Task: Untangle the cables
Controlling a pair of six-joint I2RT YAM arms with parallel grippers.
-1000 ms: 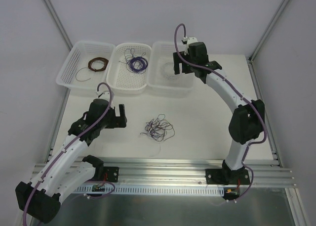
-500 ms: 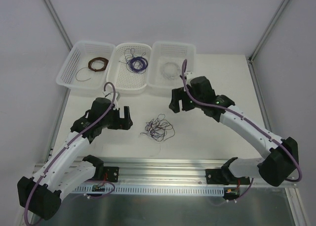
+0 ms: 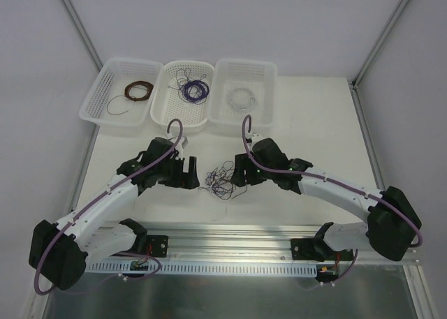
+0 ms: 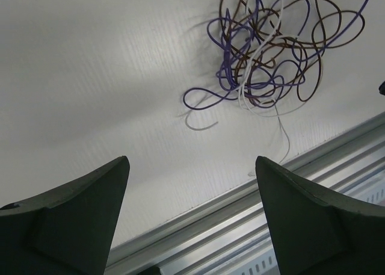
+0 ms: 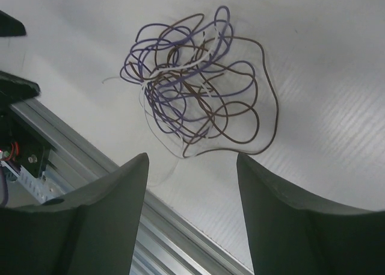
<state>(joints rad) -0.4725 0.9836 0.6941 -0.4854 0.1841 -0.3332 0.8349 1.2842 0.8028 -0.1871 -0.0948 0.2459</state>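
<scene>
The cables (image 3: 222,181) lie as a small loose tangle of purple, brown and pale thin wires on the white table, between the two arms. My left gripper (image 3: 190,174) sits just left of the tangle, open and empty. In the left wrist view the cables (image 4: 271,52) lie ahead and to the right of the left gripper (image 4: 191,160). My right gripper (image 3: 241,174) sits just right of the tangle, also open with nothing between its fingers. In the right wrist view the cables (image 5: 192,100) lie straight ahead of the right gripper (image 5: 192,156), a brown loop nearest its tips.
Three white baskets stand in a row at the back: the left basket (image 3: 94,102) holds a brown coil (image 3: 139,90), the middle basket (image 3: 162,102) a purple coil (image 3: 193,90), the right basket (image 3: 222,116) a pale coil (image 3: 242,97). An aluminium rail (image 3: 230,235) runs along the near edge.
The right arm swung down from over the right basket to the tangle's right side. The left arm moved right up to the tangle. Both grippers narrowed somewhat.
</scene>
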